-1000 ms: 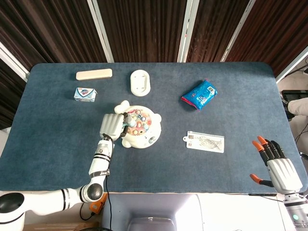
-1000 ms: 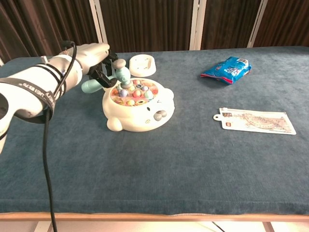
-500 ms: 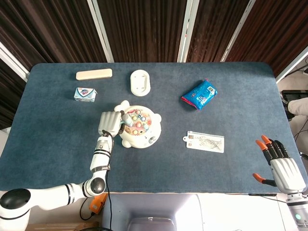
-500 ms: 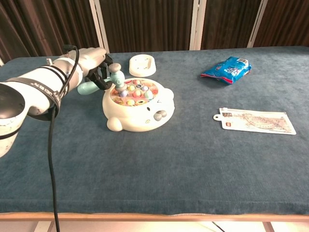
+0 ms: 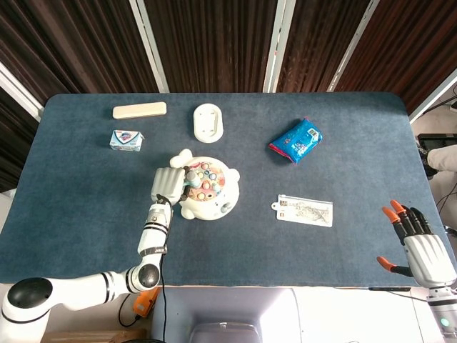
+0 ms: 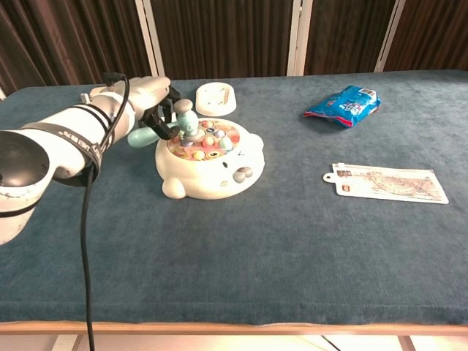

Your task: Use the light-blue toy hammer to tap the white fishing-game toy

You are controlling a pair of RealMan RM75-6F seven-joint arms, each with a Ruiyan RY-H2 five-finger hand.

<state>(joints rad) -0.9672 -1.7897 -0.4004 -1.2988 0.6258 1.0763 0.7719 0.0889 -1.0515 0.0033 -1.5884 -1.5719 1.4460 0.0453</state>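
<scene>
Even, bright overhead light; soft short shadows on the table (image 6: 307, 241); both views sharp, no glare.

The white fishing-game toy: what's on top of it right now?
Small coloured round knobs sit in the round tray of the white fishing-game toy. The light-blue toy hammer, held by the left hand, has its head over the tray's left side, hiding what lies beneath.

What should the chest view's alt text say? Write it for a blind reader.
The robot's left hand holds a light-blue toy hammer, its head on the white fishing-game toy, on a blue table. A blue packet and a card lie right.
</scene>
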